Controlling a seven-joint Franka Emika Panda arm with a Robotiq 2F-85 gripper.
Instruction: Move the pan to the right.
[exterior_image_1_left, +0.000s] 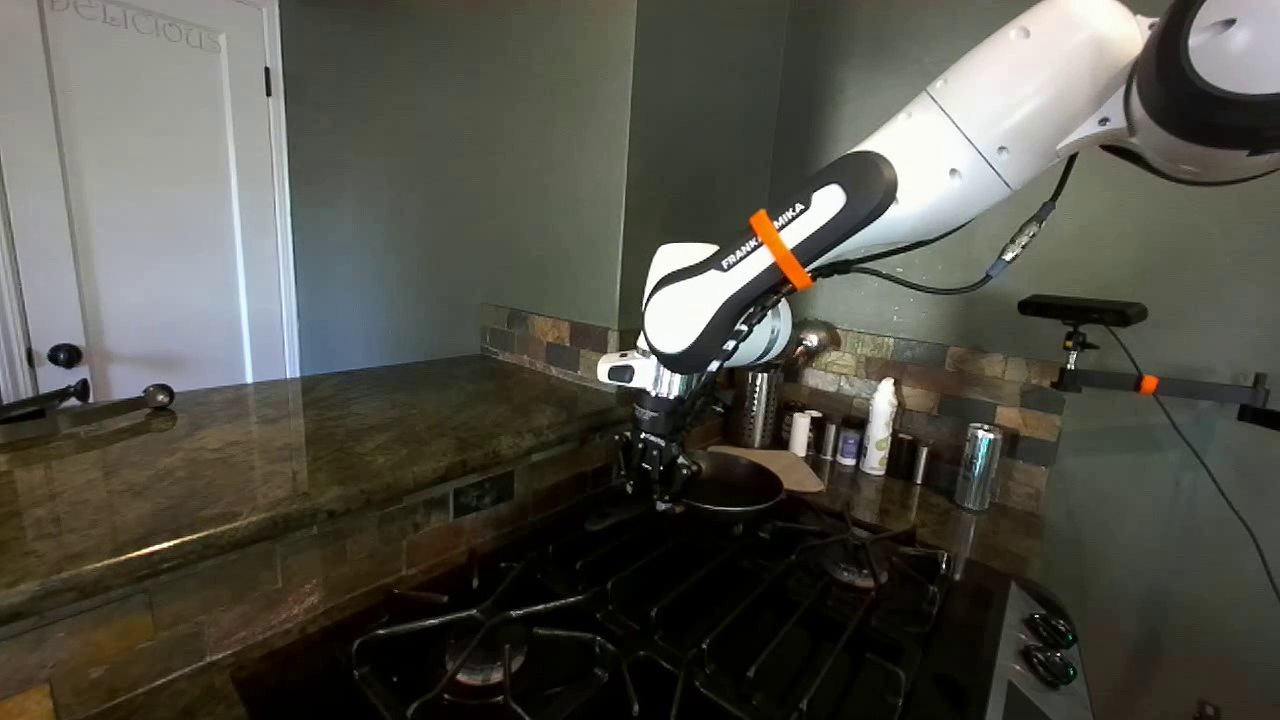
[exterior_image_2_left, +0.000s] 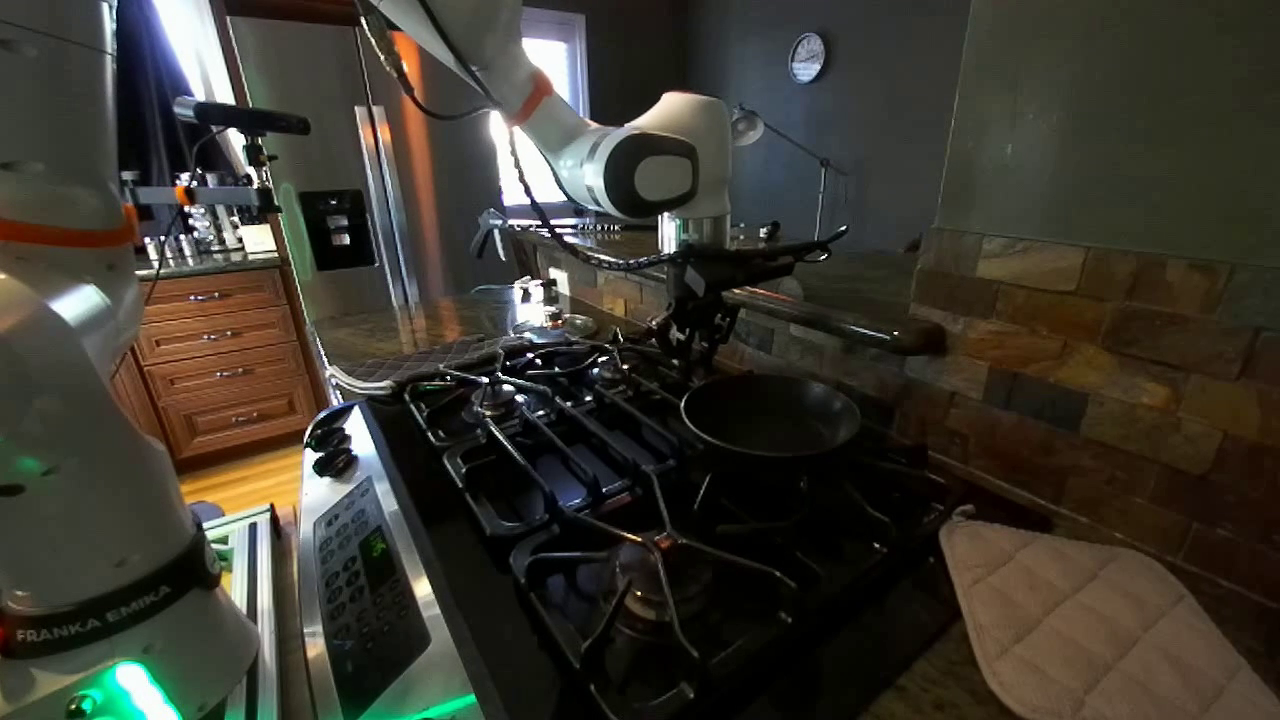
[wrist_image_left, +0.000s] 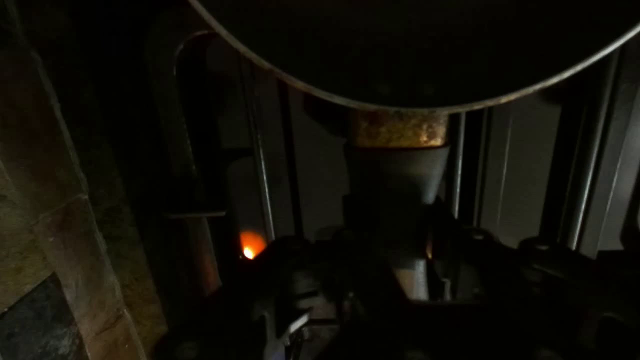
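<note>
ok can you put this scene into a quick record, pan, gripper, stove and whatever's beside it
pan: dark, round, shallow; over the grates, contact unclear
handle: runs down to the gripper in the wrist view
gripper state: closed on the handle, holding it
stove: gas burners, green display lit
beside stove: pale quilted pot holder, white bottle, shiny cylinder

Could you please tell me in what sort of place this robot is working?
Probably a kitchen, perhaps in a home. Three things suggest it: the stove, the frying pan and, in an exterior view, the large refrigerator.
</note>
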